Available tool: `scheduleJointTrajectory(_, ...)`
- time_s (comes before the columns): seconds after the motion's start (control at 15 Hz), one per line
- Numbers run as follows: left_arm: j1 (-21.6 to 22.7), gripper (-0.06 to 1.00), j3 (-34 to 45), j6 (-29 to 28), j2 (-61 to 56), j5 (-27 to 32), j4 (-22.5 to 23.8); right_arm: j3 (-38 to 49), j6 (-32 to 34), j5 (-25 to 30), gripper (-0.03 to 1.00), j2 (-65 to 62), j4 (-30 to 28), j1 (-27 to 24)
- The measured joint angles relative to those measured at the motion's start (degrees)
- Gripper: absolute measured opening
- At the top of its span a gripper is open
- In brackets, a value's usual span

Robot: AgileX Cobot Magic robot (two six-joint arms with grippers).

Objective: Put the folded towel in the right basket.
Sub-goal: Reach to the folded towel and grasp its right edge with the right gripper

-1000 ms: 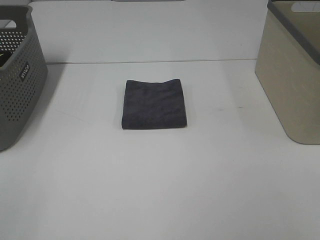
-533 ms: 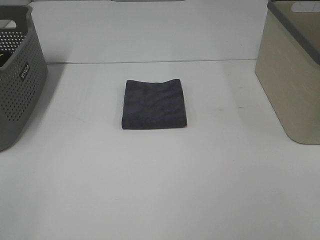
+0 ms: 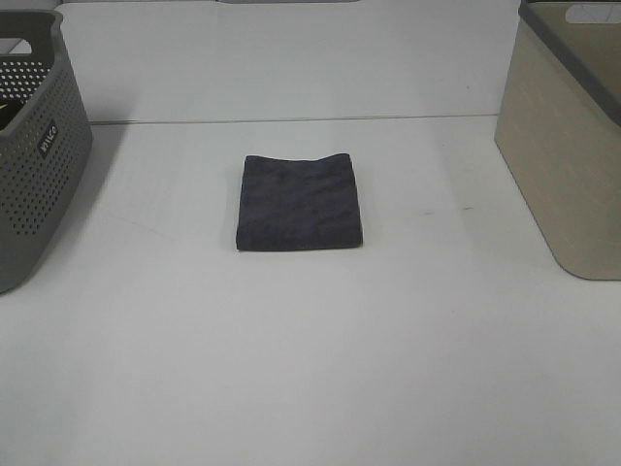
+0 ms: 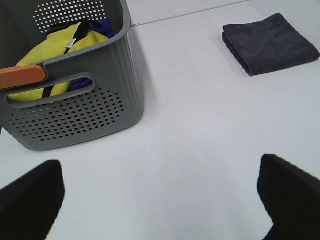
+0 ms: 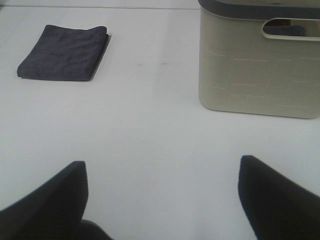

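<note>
A dark grey folded towel (image 3: 300,202) lies flat in the middle of the white table. It also shows in the left wrist view (image 4: 270,43) and the right wrist view (image 5: 65,52). The beige right basket (image 3: 568,136) stands at the table's right edge, also in the right wrist view (image 5: 257,65). My left gripper (image 4: 160,200) is open and empty, its fingers wide apart above bare table, well short of the towel. My right gripper (image 5: 162,200) is open and empty above bare table, near the beige basket. Neither arm shows in the high view.
A grey perforated basket (image 3: 34,146) stands at the left edge; in the left wrist view (image 4: 70,75) it holds yellow cloth (image 4: 55,47) and other items. The white table (image 3: 310,369) ends at a seam behind the towel.
</note>
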Motion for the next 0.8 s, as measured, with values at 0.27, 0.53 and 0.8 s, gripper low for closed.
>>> scheduleJointTrajectory(0.27, 0.0, 0.99, 0.0, 0.0, 0.0, 0.0, 0.0, 0.0, 0.0, 0.0, 0.76, 0.0, 0.0, 0.0)
scheduleJointTrajectory(0.53, 0.0, 0.99, 0.0, 0.0, 0.0, 0.0, 0.0, 0.0, 0.0, 0.0, 0.76, 0.0, 0.0, 0.0)
scheduleJointTrajectory(0.8, 0.0, 0.99, 0.0, 0.0, 0.0, 0.0, 0.0, 0.0, 0.0, 0.0, 0.76, 0.0, 0.0, 0.0)
